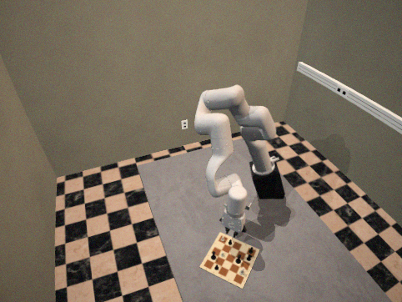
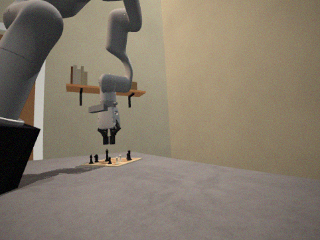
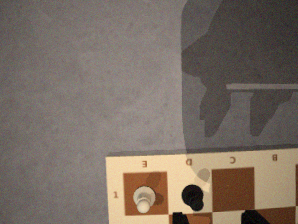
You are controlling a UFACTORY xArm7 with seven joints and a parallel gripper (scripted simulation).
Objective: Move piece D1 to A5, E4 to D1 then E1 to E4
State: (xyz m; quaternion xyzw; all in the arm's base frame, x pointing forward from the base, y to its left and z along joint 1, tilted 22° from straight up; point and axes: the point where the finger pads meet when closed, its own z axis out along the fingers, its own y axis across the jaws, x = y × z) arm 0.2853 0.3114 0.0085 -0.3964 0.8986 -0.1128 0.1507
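"Where's it at?"

"First step, I'd say: the small black chess piece (image 1: pixel 230 242) (image 3: pixel 192 197) stands upright on D1, beside the pale piece (image 1: pixel 223 239) (image 3: pixel 144 198) on E1."

"And the black two-fingered gripper (image 1: pixel 231 234) (image 2: pixel 109 144) (image 3: pixel 215 219)?"

"Partly open, holding nothing, above the cream-and-brown board (image 1: pixel 203 266) (image 2: pixel 113 165) (image 3: pixel 114 175). Next it should centre over D1 and descend straight (mind that pale neighbour), then grip for A5."

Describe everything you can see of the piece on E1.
The piece on E1 is pale off-white, with a small rounded head above a wider round base. Its material looks smooth; I can't tell which. It stands upright, its base within the brown corner square, apart from the black piece on D1. Only the board visibly touches it.
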